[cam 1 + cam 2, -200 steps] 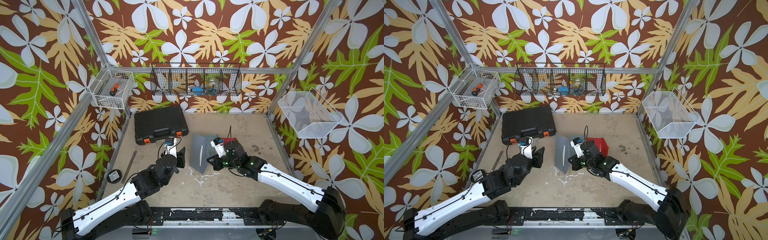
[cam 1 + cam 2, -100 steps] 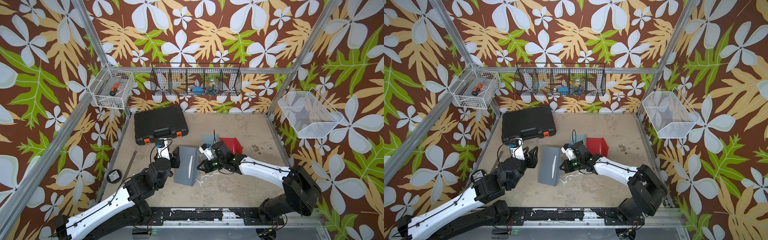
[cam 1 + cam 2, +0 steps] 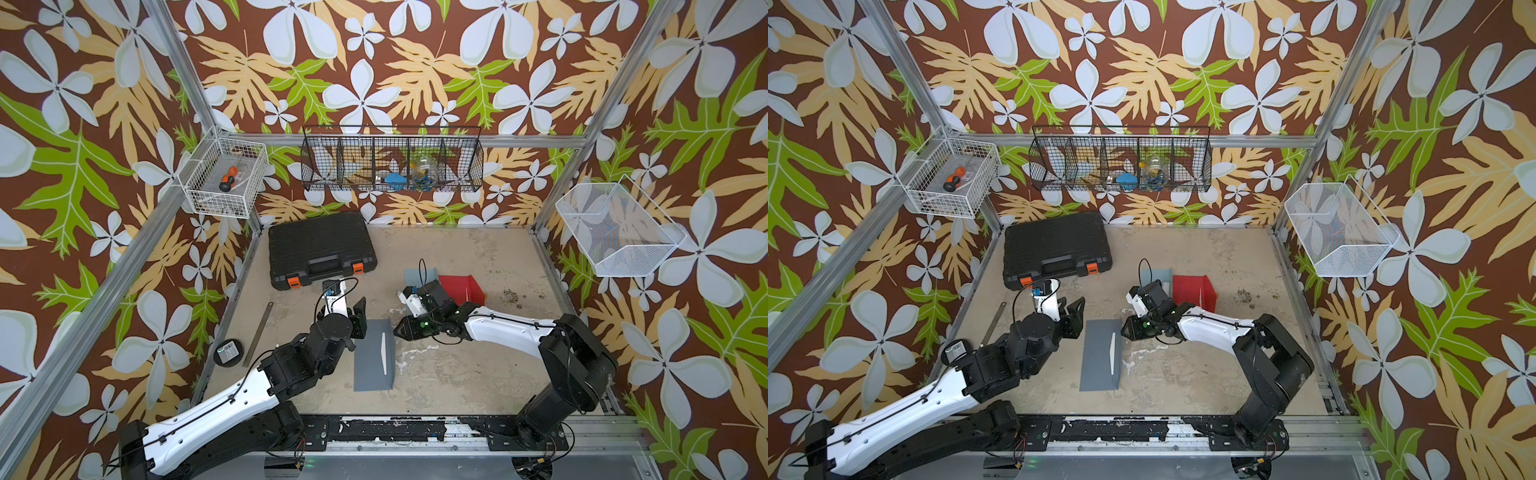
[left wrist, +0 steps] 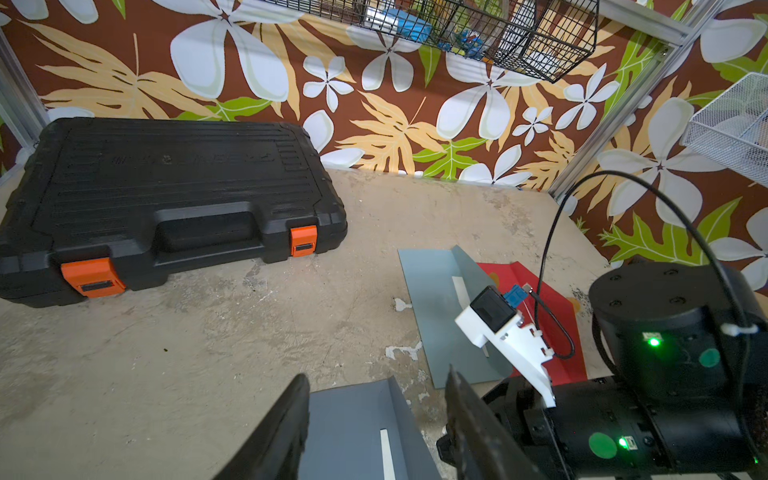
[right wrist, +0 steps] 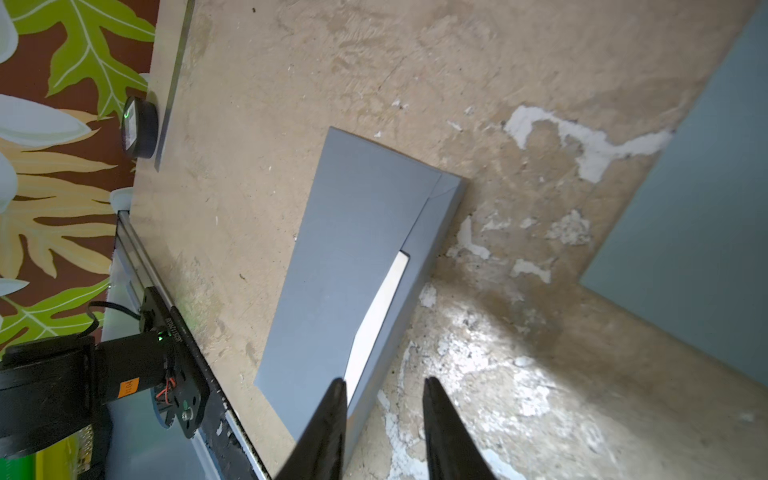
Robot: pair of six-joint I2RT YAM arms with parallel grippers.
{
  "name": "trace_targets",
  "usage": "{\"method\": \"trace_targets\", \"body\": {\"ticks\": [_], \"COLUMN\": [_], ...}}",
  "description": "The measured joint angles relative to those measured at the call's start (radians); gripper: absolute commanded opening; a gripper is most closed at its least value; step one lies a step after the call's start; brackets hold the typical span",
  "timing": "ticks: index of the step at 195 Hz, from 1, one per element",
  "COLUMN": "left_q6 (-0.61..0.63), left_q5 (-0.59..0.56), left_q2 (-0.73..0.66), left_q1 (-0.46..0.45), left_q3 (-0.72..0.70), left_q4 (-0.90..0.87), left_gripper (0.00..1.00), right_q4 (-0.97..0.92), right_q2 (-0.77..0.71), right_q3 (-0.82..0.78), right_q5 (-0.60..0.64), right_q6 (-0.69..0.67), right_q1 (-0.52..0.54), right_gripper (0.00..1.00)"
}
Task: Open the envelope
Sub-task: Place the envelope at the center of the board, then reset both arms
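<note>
both grippers parted beside grey envelope.

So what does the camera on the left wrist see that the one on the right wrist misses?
Only the left wrist view shows the black tool case, the red envelope, the wire baskets on the wall and the right arm. Only the right wrist view shows the metal ruler and the round black puck by the table edge. Both show the dark grey envelope with its white strip, the pale blue envelope, and their own end effector's open jaws.
</note>
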Motion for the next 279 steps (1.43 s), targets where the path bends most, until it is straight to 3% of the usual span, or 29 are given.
{"method": "trace_targets", "body": {"ticks": [26,47,73,97,108,114,124,143,162,179,211,242,279], "left_q6": [0.000,0.017,0.028,0.048,0.051,0.056,0.058,0.107,0.192,0.262,0.387,0.450,0.466], "left_q5": [0.001,0.002,-0.021,0.015,0.043,0.055,0.060,0.053,0.013,0.000,0.032,0.107,0.140], "left_q2": [0.005,0.009,0.010,0.009,0.014,0.024,0.049,0.119,0.229,0.318,0.498,0.609,0.623], "left_q1": [0.000,0.000,0.027,0.198,0.297,0.352,0.427,0.535,0.617,0.681,0.727,0.735,0.746], "left_q3": [-0.006,-0.020,-0.052,-0.102,-0.134,-0.155,-0.187,-0.233,-0.278,-0.306,-0.397,-0.439,-0.489], "left_q4": [0.006,0.014,0.036,0.102,0.159,0.198,0.260,0.391,0.563,0.669,0.953,1.168,1.295], "left_gripper": [0.55,0.64,0.77,0.87,0.99,1.00,1.00,1.00,1.00,1.00,1.00,1.00,0.99], "right_q4": [-0.015,-0.032,-0.036,0.043,0.154,0.233,0.350,0.470,0.637,0.779,1.045,1.262,1.461], "right_q2": [-0.061,-0.195,-0.448,-0.655,-0.726,-0.745,-0.752,-0.720,-0.675,-0.593,-0.367,-0.255,-0.159], "right_q3": [-0.018,-0.041,-0.088,-0.227,-0.347,-0.415,-0.512,-0.596,-0.660,-0.719,-0.767,-0.801,-0.867], "right_q5": [0.021,0.080,0.335,0.708,0.900,0.973,1.066,1.141,1.134,1.093,0.921,0.768,0.656], "right_q6": [-0.004,-0.011,-0.053,-0.113,-0.196,-0.253,-0.339,-0.414,-0.414,-0.419,-0.491,-0.550,-0.581], "right_q1": [-0.002,-0.001,-0.002,-0.007,-0.023,-0.047,-0.109,-0.312,-0.469,-0.542,-0.568,-0.604,-0.613], "right_gripper": [0.39,0.49,0.71,0.79,0.82,0.89,1.00,1.00,1.00,0.99,1.00,0.99,1.00]}}
